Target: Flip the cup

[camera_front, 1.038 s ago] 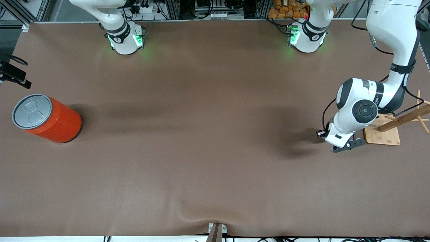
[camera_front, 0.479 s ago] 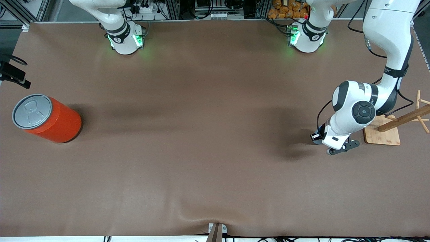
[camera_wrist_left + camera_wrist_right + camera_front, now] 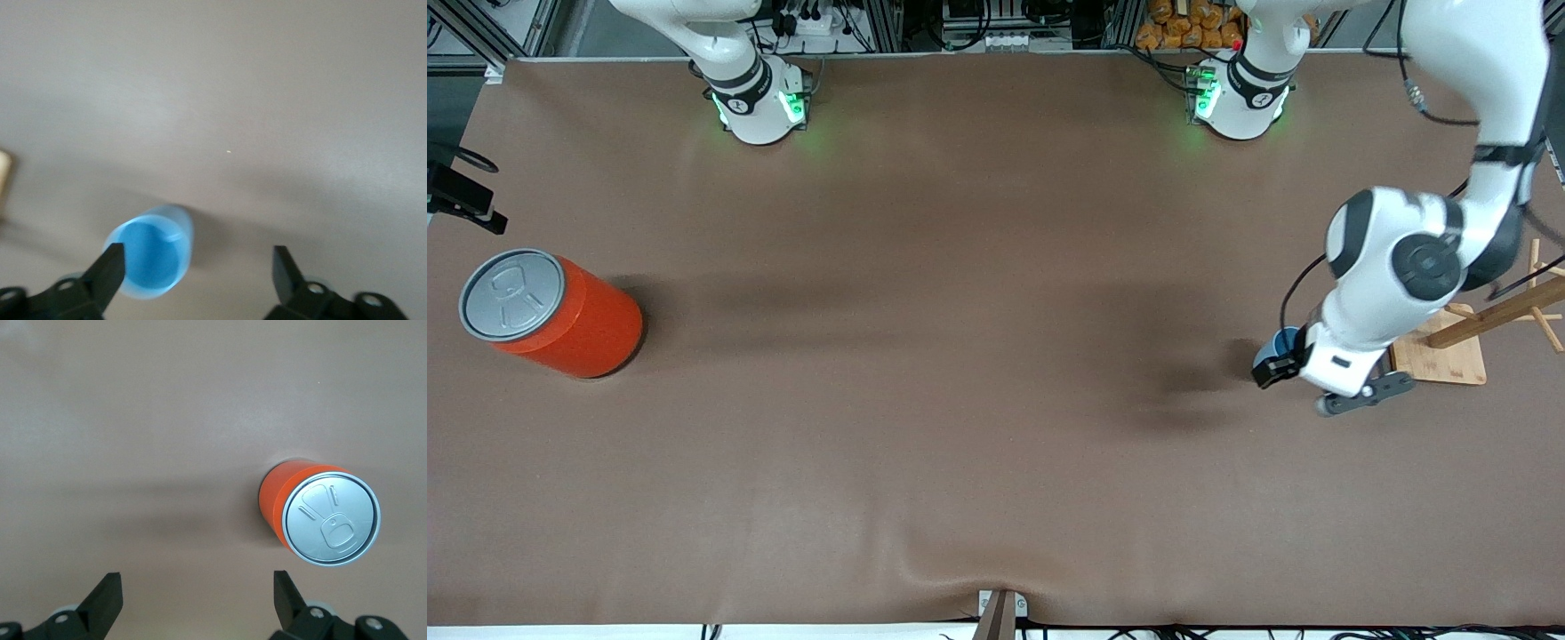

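The light-blue cup (image 3: 152,259) stands mouth up on the brown table, its deeper blue inside showing. In the front view the cup (image 3: 1280,341) peeks out from under the left arm's hand, at the left arm's end of the table. My left gripper (image 3: 197,270) hangs open over it. One of the fingertips (image 3: 110,265) overlaps the cup's rim and the other stands well clear, so nothing is gripped. My right gripper (image 3: 197,590) waits open over bare table beside the orange can, with nothing between its fingers.
A large orange can (image 3: 551,311) with a grey pull-tab lid stands at the right arm's end of the table. A wooden rack on a board (image 3: 1440,357) sits right beside the left hand. A black finger of the right gripper juts in near the can.
The left gripper has opened and let go of the cup. The left hand has risen, and the cup now shows beside it. The right arm has not moved.
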`<state>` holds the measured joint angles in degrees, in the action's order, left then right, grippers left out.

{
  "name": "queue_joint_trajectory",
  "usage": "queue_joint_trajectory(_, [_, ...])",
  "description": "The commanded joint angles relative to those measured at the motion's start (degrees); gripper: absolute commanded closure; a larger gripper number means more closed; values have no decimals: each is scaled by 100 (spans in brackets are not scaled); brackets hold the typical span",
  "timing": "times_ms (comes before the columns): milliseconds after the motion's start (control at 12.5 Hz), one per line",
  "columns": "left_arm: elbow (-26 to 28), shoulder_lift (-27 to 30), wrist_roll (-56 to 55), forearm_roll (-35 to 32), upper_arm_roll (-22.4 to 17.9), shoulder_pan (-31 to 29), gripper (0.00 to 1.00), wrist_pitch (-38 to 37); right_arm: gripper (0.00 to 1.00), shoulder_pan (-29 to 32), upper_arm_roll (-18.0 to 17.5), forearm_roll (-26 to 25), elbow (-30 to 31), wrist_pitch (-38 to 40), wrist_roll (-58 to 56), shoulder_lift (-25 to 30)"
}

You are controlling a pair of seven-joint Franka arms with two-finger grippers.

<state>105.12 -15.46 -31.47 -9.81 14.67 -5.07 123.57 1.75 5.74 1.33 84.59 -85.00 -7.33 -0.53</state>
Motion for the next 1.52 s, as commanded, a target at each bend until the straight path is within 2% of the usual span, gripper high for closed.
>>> queue_joint_trajectory(0, [-657,516,53,67,-17,-2,0,-1409,0,80,-47,78,-48,44,3,26])
queue_joint_trajectory(239, [-1484,718,806,85,-78,-20,0,-2529,0,89,-38,78,-48,53,-5,26])
queue_joint_trajectory(479, [-1583,1123,1176,146,-87,-151,0,-2697,0,80,-47,78,-48,44,3,26])
queue_joint_trajectory(718, [-1854,1220,1397,295,-96,-196,0,-3040,0,97,-21,78,-48,53,-5,26])
queue_joint_trajectory(878, [-1768,1412,1660,365,-236,-108,0,-3067,0,80,-29,78,-66,44,-5,26])
queue_joint_trajectory(1038, [-1724,1623,1801,523,-525,145,0,-3697,0,71,-47,78,-75,45,-14,26])
queue_joint_trajectory(1197, [-1304,2079,1863,769,-877,392,0,-3770,0,54,-65,52,-75,53,-14,26])
queue_joint_trajectory(1437, [-1099,2301,1968,779,-887,542,0,-3779,0,71,-56,-1,-66,53,12,26])
